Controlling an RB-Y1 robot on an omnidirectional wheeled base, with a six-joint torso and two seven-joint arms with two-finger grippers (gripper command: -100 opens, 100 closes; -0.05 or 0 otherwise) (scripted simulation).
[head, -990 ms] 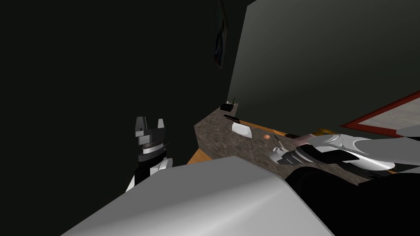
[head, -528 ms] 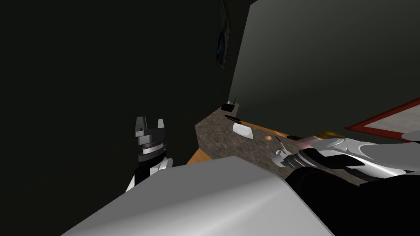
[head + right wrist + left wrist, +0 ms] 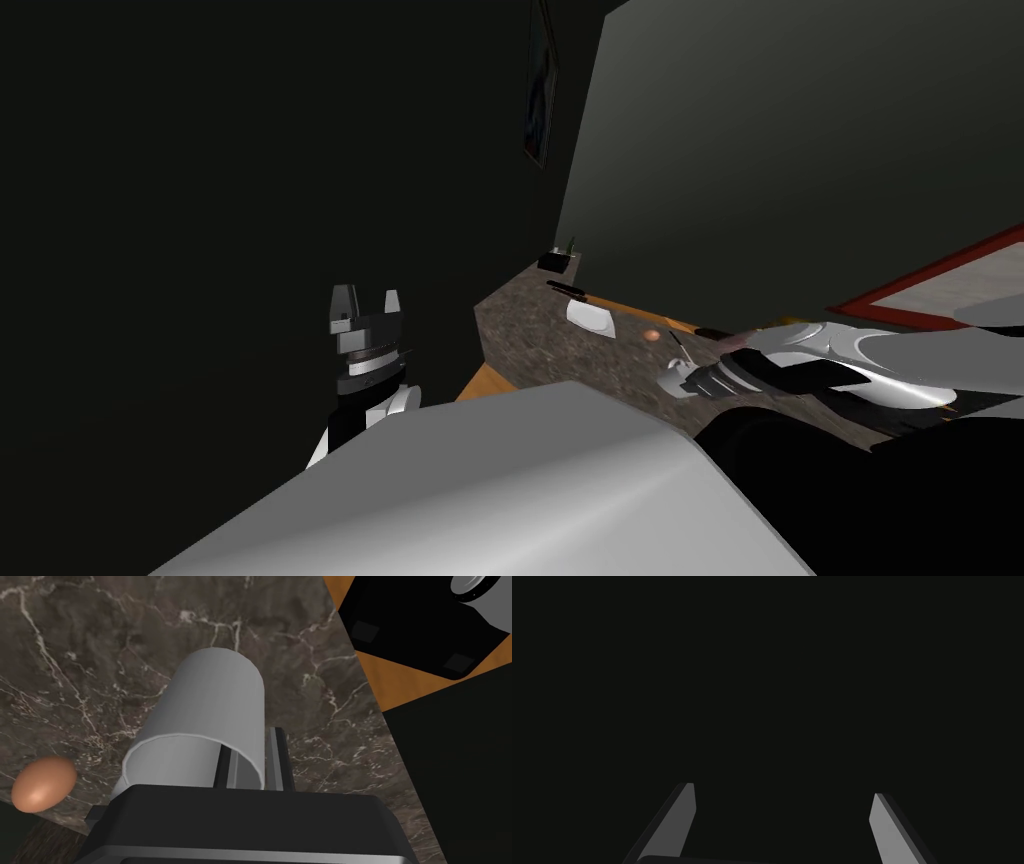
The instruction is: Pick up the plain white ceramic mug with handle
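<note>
The white mug [image 3: 210,706] stands on the dark marbled counter [image 3: 100,651], near its front edge in the head view [image 3: 674,374]. My right gripper [image 3: 250,743] comes at it from above. One finger [image 3: 226,768] is inside the rim and the other [image 3: 278,751] outside, pinching the mug's wall. The handle is hidden. In the head view the right gripper [image 3: 690,384] lies at the mug. My left gripper [image 3: 365,300] is raised off to the left of the counter, and in its wrist view it [image 3: 784,791] stands open with nothing between the fingers.
A brown egg [image 3: 42,783] lies on the counter close beside the mug, also seen in the head view [image 3: 652,335]. Farther back are a white block [image 3: 590,316] and a dark box [image 3: 553,261]. The orange floor [image 3: 400,681] lies beyond the counter's edge.
My right gripper's fingers have closed onto the mug's wall. The right hand shifted only slightly, and the left arm stayed still.
</note>
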